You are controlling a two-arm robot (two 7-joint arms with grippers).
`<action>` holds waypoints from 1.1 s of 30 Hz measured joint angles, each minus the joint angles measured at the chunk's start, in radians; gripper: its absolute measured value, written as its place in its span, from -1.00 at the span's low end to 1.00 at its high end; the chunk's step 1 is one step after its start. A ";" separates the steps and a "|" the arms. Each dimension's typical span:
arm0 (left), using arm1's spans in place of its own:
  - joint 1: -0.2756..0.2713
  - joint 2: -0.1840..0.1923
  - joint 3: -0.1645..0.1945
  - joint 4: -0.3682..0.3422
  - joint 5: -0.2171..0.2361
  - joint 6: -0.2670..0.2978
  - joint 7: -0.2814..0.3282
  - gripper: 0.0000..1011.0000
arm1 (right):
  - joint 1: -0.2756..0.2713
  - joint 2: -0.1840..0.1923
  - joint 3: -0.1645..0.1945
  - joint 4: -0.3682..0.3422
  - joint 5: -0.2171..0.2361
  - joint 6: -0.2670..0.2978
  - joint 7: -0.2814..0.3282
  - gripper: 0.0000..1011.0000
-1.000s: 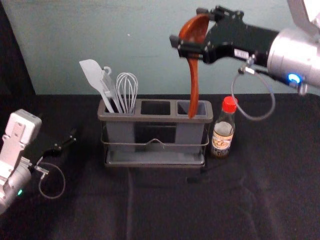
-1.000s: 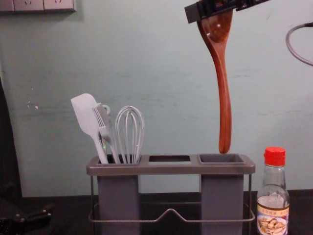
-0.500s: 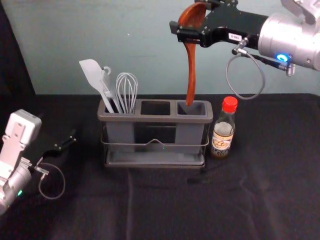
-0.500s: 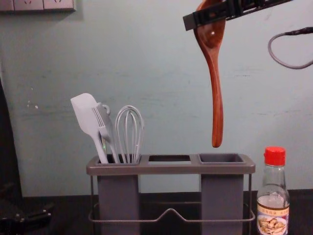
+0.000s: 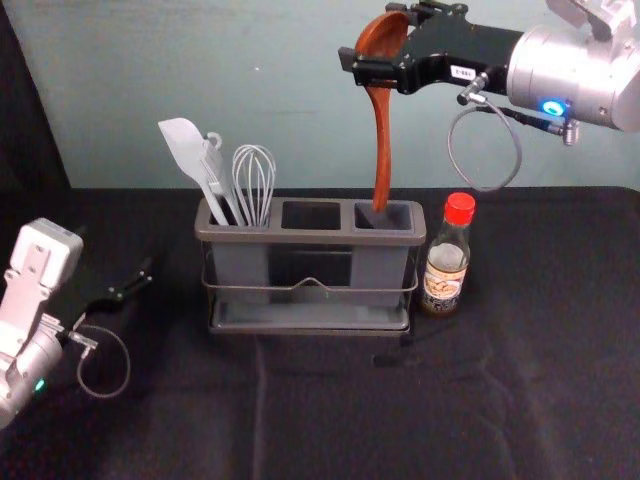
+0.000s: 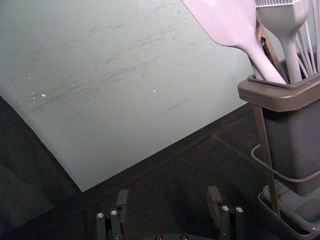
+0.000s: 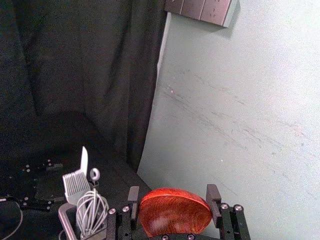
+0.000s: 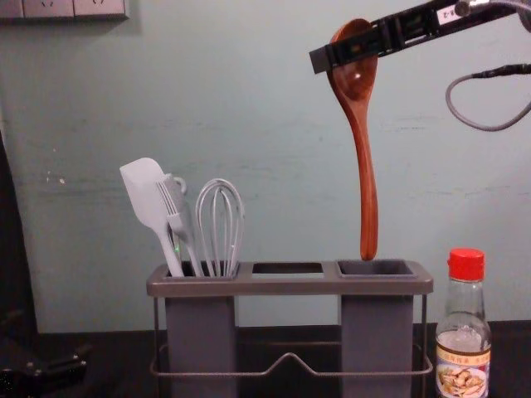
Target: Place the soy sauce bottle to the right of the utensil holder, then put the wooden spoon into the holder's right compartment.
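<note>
High over the holder, my right gripper (image 5: 382,45) is shut on the bowl of the wooden spoon (image 5: 383,140), whose handle hangs down. In the chest view the handle tip of the spoon (image 8: 367,191) is at the rim of the right compartment (image 8: 376,269). The right wrist view has the spoon bowl (image 7: 172,212) between the fingers of the right gripper (image 7: 172,207). The soy sauce bottle (image 5: 446,262) stands upright just right of the utensil holder (image 5: 310,238). My left gripper (image 5: 133,287) is parked at the left; its wrist view shows the left gripper (image 6: 167,202) open.
A white spatula (image 5: 187,153), a brush and a whisk (image 5: 254,180) stand in the holder's left compartment. The middle compartment (image 5: 311,215) lies between the two outer ones. Behind the table rises a wall, with a dark curtain (image 7: 95,65) at its left side.
The right gripper and spoon have shifted left and toward the holder; after rising, they have come down slightly over the right compartment. The bottle and left arm stay put.
</note>
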State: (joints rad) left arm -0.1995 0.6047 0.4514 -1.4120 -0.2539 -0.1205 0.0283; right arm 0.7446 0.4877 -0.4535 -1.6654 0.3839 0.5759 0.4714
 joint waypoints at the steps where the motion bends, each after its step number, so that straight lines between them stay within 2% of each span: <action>1: 0.000 0.000 0.000 0.000 0.000 0.000 0.000 1.00 | 0.000 0.001 -0.002 0.002 0.001 0.000 -0.001 0.65; 15: 0.000 0.000 0.000 0.000 0.000 0.000 0.000 1.00 | -0.009 0.023 -0.022 0.015 0.023 -0.018 -0.013 0.65; 33: 0.000 0.000 0.000 0.000 0.000 0.000 0.000 1.00 | -0.037 0.059 -0.063 -0.007 0.011 -0.015 -0.012 0.65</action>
State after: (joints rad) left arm -0.1995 0.6047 0.4514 -1.4120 -0.2539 -0.1205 0.0283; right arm 0.7072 0.5470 -0.5166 -1.6729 0.3950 0.5607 0.4598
